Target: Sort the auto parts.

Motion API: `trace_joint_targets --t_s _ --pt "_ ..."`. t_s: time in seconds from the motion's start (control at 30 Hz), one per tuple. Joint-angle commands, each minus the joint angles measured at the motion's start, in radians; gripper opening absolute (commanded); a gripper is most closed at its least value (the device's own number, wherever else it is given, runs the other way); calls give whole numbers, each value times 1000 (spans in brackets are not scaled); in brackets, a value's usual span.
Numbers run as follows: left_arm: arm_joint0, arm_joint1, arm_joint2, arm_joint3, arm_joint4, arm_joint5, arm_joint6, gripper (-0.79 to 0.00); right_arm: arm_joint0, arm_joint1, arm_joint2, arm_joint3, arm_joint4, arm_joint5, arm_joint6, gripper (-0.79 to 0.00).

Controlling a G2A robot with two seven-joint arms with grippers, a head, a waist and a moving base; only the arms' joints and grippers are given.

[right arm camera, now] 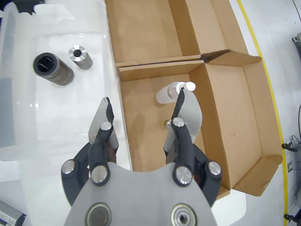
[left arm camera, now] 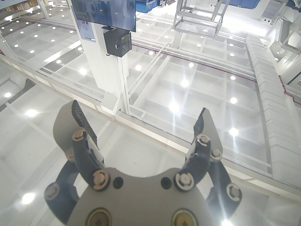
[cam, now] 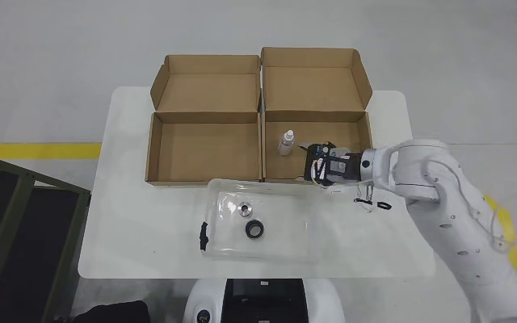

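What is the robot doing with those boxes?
It is sorting auto parts. Its right gripper is open and empty, over the edge of the right cardboard box nearest the clear bin. A white bottle stands in that box. Two metal cylinders, a dark one and a silver one, sit in the bin. The left gripper is open too, pointing up at the ceiling.

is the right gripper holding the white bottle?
No, the right gripper has its jaws open with nothing between them, and the white bottle sits apart from it in the cardboard box.
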Motion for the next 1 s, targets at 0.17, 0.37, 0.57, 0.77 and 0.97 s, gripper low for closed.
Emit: trace_joint_targets --t_s 0.17,0.37,0.57,0.77,0.97 --pt "0 0 0 0 0 0 0 0 -48 9 -37 -101 6 -63 11 -317" --pt "0 0 0 0 0 0 0 0 -52 4 -107 -98 -18 -79 4 -342" --pt "0 0 0 0 0 0 0 0 -41 -5 -182 -74 -53 -85 0 -320" --pt "0 0 0 0 0 0 0 0 -26 -16 -254 -54 -81 -85 1 -326" --pt "0 0 0 0 0 0 0 0 0 -31 -321 -15 -118 -83 -13 -329"
